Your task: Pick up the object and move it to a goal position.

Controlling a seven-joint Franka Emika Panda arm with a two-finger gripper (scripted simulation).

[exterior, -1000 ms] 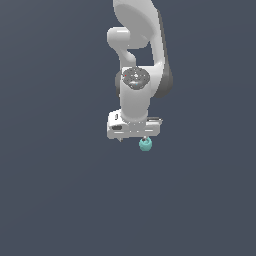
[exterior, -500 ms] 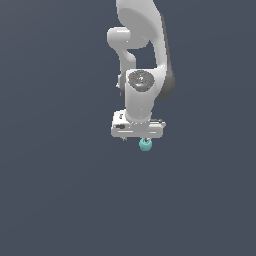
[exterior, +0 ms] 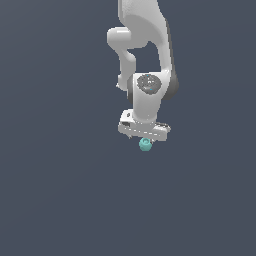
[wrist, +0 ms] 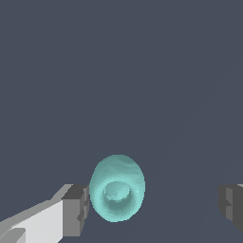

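Scene: I am running one white arm over a plain dark grey bench whose edges and corners lie outside both views, so I cannot place anything against them.

Object: a small teal blob (exterior: 145, 145), roundish, with a shallow hollow in its top (wrist: 116, 191).

Where it is: directly under the tool (exterior: 145, 140) in the exterior view; whether it rests on the bench or hangs just clear I cannot tell.

Tool: spread wide. In the wrist view one dark pad (wrist: 76, 211) sits just beside the blob, perhaps touching, while the other pad (wrist: 231, 206) stands well apart. Nothing is clamped.

Alignment: I judge the blob off-centre, crowded against one finger.

Handling: it looks light and stiff to me, with a smooth rounded skin that could squirt out of a lopsided squeeze.

Where to grip: across its widest belly, pads on opposite flanks, below the hollowed rim.

Risk: a one-sided close may nudge or roll it before the far pad arrives.
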